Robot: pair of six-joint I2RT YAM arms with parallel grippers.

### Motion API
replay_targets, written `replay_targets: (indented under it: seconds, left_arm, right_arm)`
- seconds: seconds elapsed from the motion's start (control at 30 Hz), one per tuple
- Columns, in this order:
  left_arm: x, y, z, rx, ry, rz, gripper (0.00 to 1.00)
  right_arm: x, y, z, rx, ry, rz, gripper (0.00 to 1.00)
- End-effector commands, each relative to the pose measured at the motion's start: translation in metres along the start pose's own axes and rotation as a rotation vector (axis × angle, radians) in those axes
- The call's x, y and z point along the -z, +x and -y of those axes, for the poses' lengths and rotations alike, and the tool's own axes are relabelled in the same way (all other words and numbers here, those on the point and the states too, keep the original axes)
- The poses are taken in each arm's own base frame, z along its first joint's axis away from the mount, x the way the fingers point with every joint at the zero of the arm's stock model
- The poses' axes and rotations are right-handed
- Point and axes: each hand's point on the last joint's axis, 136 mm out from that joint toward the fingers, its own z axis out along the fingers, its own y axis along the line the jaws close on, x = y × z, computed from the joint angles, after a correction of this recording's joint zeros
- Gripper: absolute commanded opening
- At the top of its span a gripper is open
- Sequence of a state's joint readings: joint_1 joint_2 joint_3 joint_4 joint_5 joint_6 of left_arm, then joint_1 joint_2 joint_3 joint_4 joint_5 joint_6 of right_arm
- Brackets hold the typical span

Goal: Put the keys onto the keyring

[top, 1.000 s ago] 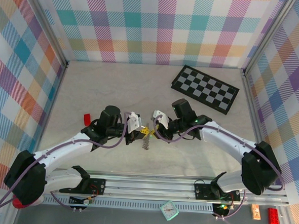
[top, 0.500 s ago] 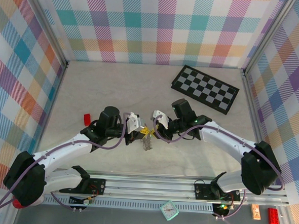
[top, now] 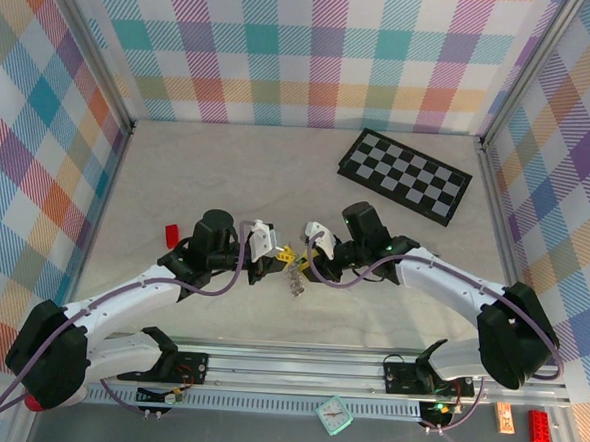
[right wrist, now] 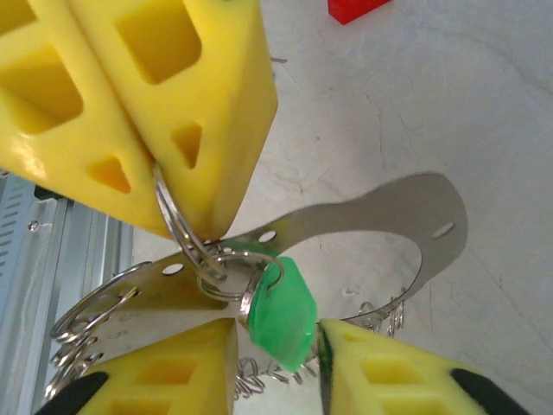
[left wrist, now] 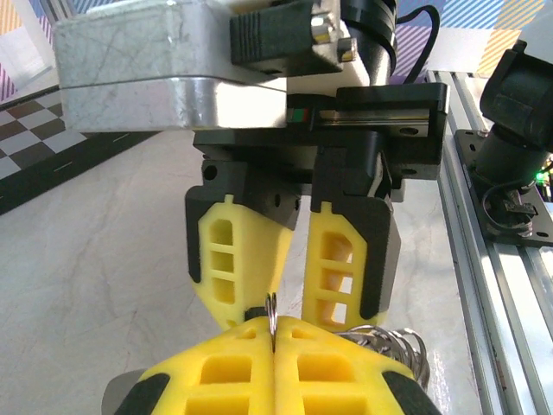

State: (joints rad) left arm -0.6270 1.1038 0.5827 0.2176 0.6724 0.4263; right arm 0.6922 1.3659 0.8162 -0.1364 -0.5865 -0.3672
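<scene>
Left arm, right arm: white links, black joints;
Fingers: yellow plastic, windowed, black-backed;
Cables: mauve, looping past wrists

The left gripper and right gripper are meeting tip to tip above the middle of the table. The keyring is hanging under them and the green key is sitting between the right gripper's parted fingers, so nothing is fitting through there. The table's far half is lying bare apart from the chequered board at far right, while the red block is standing left of the grippers.
</scene>
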Motion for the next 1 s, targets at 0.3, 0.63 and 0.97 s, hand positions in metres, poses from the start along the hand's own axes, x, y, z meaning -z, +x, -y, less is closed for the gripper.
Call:
replay_targets:
  seconds: [0.3, 0.63, 0.97]
  left_arm:
    - [0.003, -0.019, 0.006, -0.026, 0.024, 0.081, 0.00]
    - [0.004, -0.018, 0.005, -0.025, 0.014, 0.073, 0.00]
    - [0.005, -0.011, 0.002, -0.042, -0.004, 0.024, 0.00]
  right_arm:
    - [-0.007, -0.009, 0.002, 0.041, -0.015, 0.104, 0.29]
    - [0.001, -0.015, 0.000, 0.082, 0.018, 0.122, 0.01]
    - [0.020, -0.025, -0.002, 0.112, 0.058, 0.081, 0.00]
